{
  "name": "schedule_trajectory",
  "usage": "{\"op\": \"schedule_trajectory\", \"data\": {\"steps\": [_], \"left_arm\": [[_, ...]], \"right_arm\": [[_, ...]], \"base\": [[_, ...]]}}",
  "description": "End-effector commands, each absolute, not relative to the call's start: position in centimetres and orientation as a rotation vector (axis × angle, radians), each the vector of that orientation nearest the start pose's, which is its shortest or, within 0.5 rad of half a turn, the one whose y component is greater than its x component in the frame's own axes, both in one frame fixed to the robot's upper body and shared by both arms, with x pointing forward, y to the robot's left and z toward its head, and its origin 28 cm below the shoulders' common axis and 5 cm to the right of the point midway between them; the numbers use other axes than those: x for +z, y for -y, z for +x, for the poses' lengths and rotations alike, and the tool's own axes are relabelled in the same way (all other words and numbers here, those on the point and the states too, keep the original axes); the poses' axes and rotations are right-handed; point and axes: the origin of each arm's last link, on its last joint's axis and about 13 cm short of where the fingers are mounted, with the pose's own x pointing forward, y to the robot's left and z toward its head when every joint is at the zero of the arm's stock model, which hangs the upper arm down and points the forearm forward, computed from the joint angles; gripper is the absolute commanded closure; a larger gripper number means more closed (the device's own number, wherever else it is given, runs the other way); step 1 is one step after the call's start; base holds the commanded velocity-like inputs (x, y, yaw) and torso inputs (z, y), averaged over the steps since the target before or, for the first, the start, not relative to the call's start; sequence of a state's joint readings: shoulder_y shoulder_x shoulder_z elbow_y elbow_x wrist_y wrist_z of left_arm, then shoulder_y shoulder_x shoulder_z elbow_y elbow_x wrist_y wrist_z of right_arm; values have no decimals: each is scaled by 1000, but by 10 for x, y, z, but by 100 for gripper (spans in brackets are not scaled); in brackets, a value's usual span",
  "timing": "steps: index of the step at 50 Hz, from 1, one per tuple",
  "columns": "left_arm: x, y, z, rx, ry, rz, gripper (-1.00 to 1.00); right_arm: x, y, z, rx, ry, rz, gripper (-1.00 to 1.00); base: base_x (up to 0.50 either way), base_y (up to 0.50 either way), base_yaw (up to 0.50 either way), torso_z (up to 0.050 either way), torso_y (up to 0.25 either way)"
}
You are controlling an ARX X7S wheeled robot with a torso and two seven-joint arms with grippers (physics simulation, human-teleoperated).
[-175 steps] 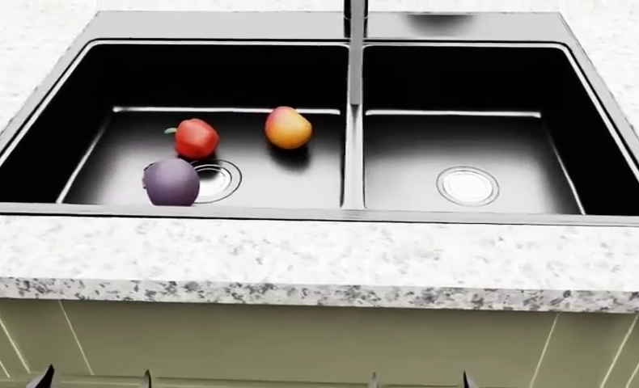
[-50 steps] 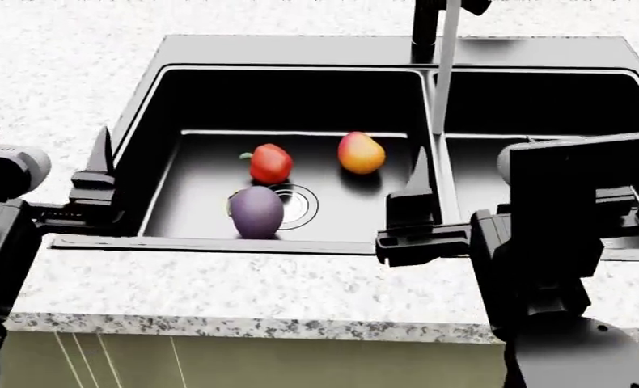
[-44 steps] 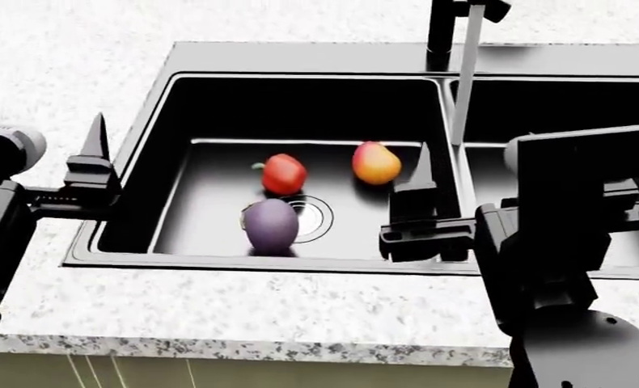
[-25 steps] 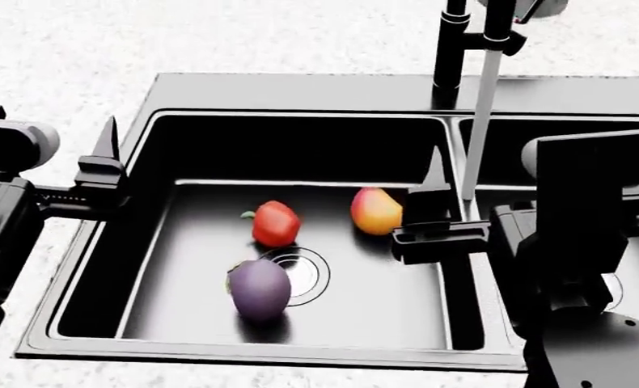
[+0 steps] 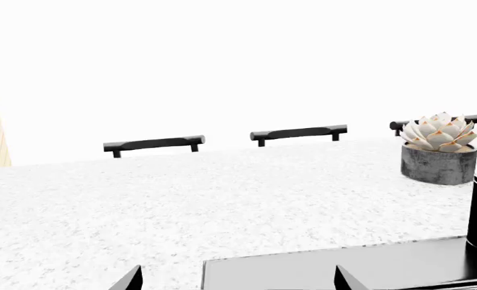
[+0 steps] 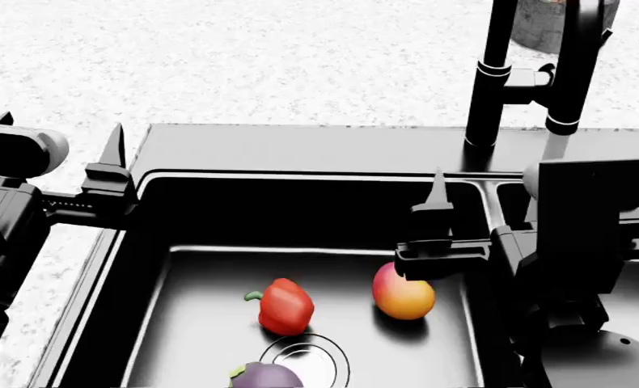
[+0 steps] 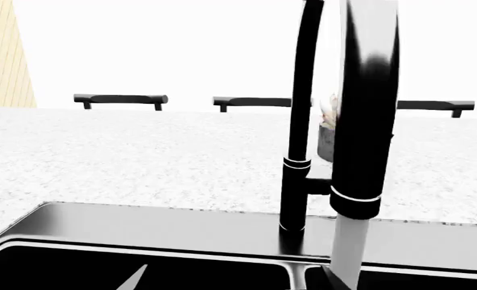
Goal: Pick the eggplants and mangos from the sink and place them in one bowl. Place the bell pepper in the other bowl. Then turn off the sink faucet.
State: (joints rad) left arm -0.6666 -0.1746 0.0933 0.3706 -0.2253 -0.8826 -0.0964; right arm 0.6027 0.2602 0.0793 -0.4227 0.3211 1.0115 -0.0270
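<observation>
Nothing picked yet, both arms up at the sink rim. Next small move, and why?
Probably lower the right tool into the left basin onto the mango. It hangs just above and behind that fruit, open and empty. The bell pepper and eggplant lie farther off, and the left tool sits over the sink rim.

The head view looks steeply down into the sink (image 6: pixel 298 210). Both wrist views sit low at its front, facing level across the desk (image 5: pixel 182 205). All share the sink faucet (image 7: pixel 299 151).
</observation>
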Motion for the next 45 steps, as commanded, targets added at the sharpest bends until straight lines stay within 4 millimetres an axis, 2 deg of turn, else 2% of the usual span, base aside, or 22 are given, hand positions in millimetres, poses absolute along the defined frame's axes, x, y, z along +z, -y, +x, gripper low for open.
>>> {"op": "schedule_trajectory", "data": {"steps": [1, 13, 29, 30, 35, 40, 45], "left_arm": [[200, -215, 296, -71, 116, 59, -100], [194, -210, 295, -85, 103, 64, -100], [186, -208, 292, -94, 82, 72, -100], [186, -208, 292, -98, 76, 76, -100], [186, -207, 292, -111, 66, 79, -100], [186, -207, 292, -111, 65, 80, -100], [185, -208, 291, -112, 61, 76, -100]], "right_arm": [[184, 150, 279, 85, 7, 15, -100], [182, 154, 276, 74, -4, 1, -100], [175, 155, 280, 98, -69, 21, -100], [172, 153, 281, 141, -161, 16, -100], [176, 146, 295, 166, -366, -40, -100], [190, 137, 309, 246, -413, -60, -100], [186, 137, 330, 263, -467, -51, -100]], "base": [[379, 270, 0, 0, 0], [375, 188, 0, 0, 1], [325, 12, 0, 0, 1], [0, 0, 0, 0, 0], [0, 0, 0, 0, 0], [0, 0, 0, 0, 0], [0, 0, 0, 0, 0]]}}
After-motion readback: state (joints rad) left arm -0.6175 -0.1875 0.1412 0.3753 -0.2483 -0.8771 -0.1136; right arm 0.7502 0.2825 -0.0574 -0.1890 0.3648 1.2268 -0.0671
